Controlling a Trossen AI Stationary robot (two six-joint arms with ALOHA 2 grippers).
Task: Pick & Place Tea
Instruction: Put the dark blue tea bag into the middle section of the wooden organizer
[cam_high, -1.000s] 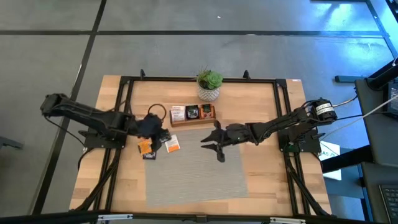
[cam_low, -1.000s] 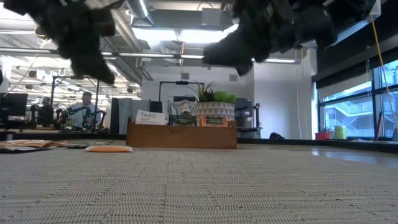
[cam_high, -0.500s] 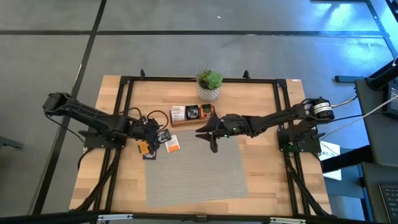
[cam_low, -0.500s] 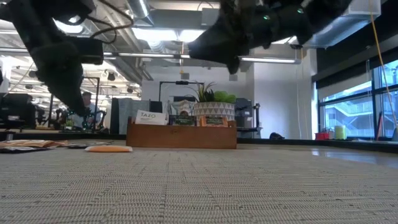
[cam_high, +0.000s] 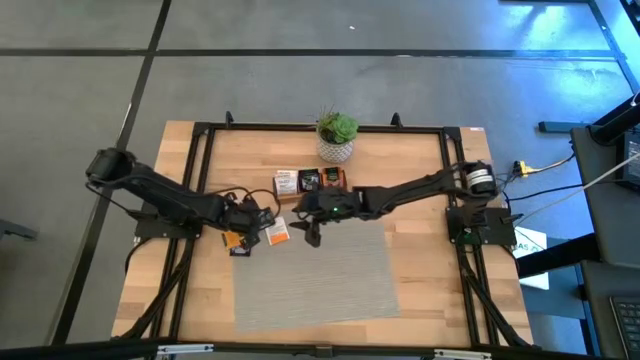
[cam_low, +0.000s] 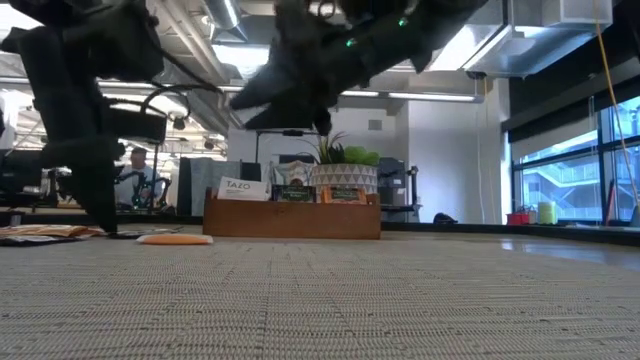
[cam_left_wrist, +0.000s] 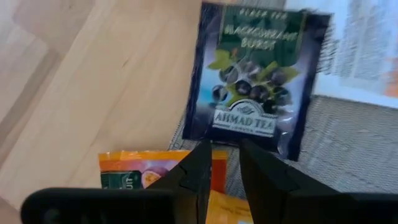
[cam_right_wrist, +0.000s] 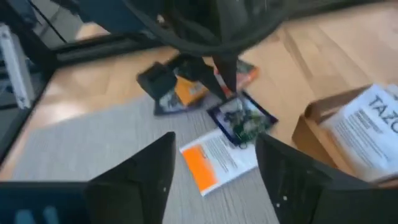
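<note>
High view – layout: the left gripper (cam_high: 258, 214) is low over loose tea packets lying at the mat's (cam_high: 330, 280) left far corner, a white-and-orange packet (cam_high: 277, 233) among them; the right gripper (cam_high: 308, 226) hangs just beside that packet, between it and the wooden tray (cam_high: 310, 184).
High view – risk: we judge the two grippers close enough to clash over the same small pile.
Low view – risk: an orange packet (cam_low: 173, 239) lies flat on the mat edge; we expect flat packets to slide rather than lift.
Left wrist view – jaws: narrowly parted, nothing between them, tips poised at the near edge of a dark blackcurrant packet (cam_left_wrist: 258, 81) and over an orange packet (cam_left_wrist: 140, 171).
Left wrist view – risk: packets overlap, so closing here may catch two or push the dark one away.
Right wrist view – jaws: spread wide, empty, framing the white-and-orange packet (cam_right_wrist: 217, 158); the tray's corner (cam_right_wrist: 311, 134) sits near.
Right wrist view – risk: the left arm's fingers (cam_right_wrist: 227, 74) stand right above the dark packet (cam_right_wrist: 242, 118); descending could strike them.
</note>
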